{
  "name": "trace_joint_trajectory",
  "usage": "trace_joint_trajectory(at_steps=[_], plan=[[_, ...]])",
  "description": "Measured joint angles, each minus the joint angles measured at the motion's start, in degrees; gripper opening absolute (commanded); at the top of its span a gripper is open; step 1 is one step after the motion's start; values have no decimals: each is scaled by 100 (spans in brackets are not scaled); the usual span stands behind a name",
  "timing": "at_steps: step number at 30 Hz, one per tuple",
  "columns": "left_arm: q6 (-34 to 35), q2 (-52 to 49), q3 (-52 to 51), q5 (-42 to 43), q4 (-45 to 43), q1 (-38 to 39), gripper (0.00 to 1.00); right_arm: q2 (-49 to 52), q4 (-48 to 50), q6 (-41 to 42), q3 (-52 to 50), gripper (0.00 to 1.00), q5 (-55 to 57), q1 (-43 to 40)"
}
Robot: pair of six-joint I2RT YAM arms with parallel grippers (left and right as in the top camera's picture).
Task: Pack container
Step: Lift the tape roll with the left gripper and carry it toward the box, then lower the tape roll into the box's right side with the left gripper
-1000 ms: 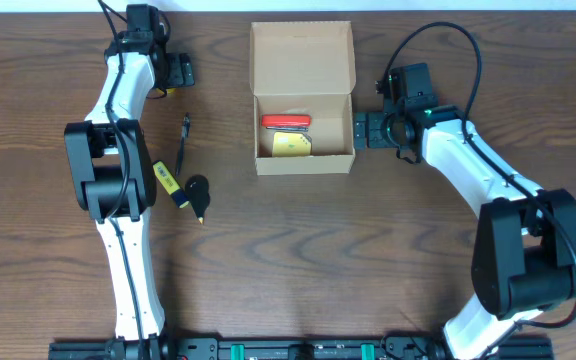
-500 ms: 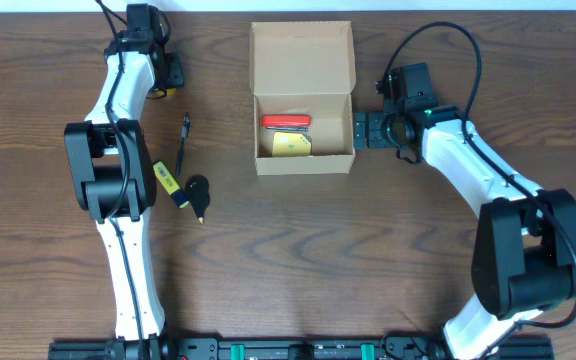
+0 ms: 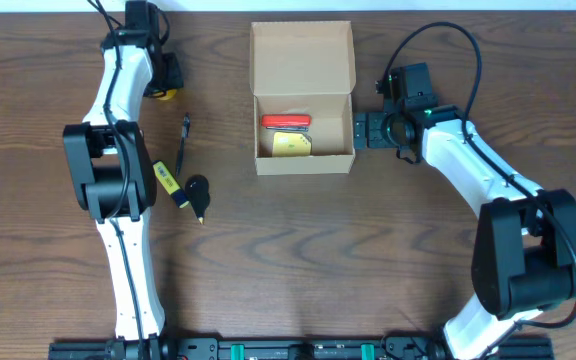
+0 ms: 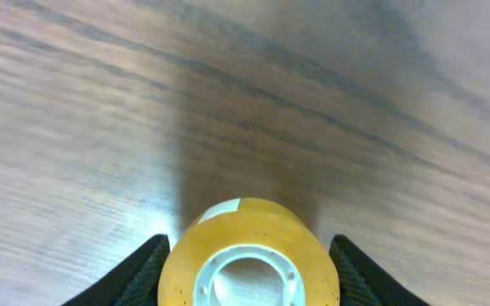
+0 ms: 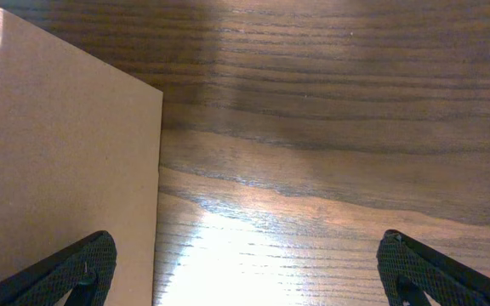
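Ok, box [image 3: 303, 60] looks light, flimsy; grab 3 o'clock wall. Right gripper [image 5: 245, 248] wide; left gripper [image 4: 251, 259] round tape [image 4: 249, 223], clamped.

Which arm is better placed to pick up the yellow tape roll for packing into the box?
Left. The left gripper straddles the tape roll, with one finger on each side. The right gripper is open beside the container's right wall, far from the roll.

Left end effector [image 4: 252, 255] far back, 2 fingers closed on the tape; right end effector [image 5: 247, 263] wide apart.
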State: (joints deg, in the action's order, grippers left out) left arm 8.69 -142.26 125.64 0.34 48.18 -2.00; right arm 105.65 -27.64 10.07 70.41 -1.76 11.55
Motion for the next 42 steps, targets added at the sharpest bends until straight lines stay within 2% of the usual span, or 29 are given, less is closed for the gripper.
trace_joint_trajectory(at_steps=[6,13,17,22,31,38,42], plan=[[-588,697,728,286,754,343,6,0,0,0,0,99,0,0],[-1578,1810,1113,789,1174,1593,5,0,0,0,0,99,0,0],[-2153,1978,1119,1250,1526,1996,6,0,2,0,0,99,0,0],[-3309,1858,1119,1878,2197,2087,5,0,0,0,0,99,0,0],[-4513,1115,1119,2227,1683,2271,5,0,0,0,0,99,0,0],[-4846,494,1110,2356,986,2361,5,0,2,0,0,99,2,2],[-4992,485,1110,2583,973,2378,5,0,2,0,0,99,0,0]])
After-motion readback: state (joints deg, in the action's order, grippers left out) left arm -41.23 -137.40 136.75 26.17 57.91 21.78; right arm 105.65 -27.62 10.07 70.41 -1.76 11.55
